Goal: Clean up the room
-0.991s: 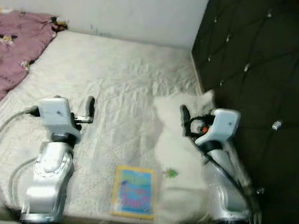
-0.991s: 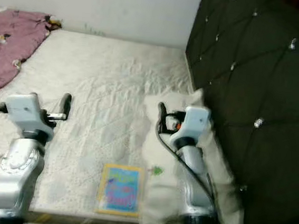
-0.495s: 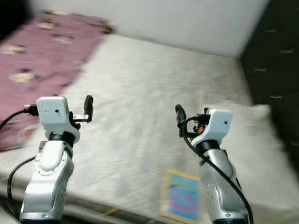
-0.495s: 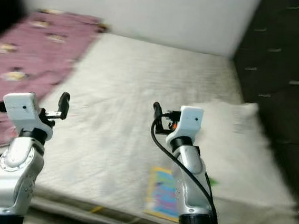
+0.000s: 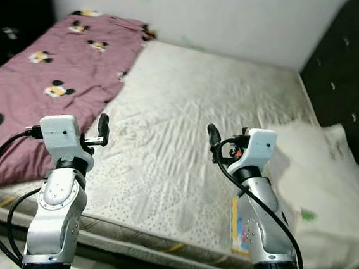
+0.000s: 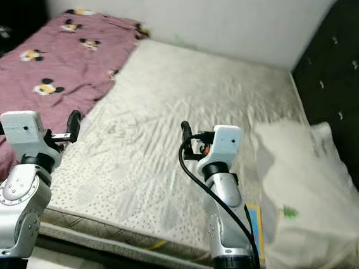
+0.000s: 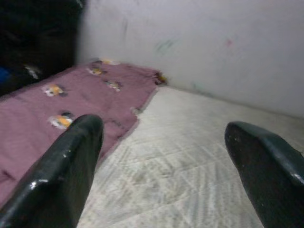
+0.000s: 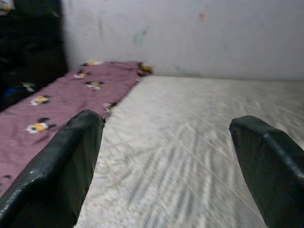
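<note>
Well, book [image 5: 241,224] lies below R fingers [image 5: 212,136], apart.

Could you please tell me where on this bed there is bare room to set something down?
The mattress is bare between the purple blanket and the white pillow, back to the wall. The near corner beside the pillow is crowded by a colourful book.

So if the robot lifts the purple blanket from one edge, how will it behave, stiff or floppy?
Probably floppy: the blanket lies in soft folds on the mattress, so it should sag and trail. It likely weighs little for its size, yet its large spread may drag. Both the left pincer and the right pincer are open and hold nothing.
</note>
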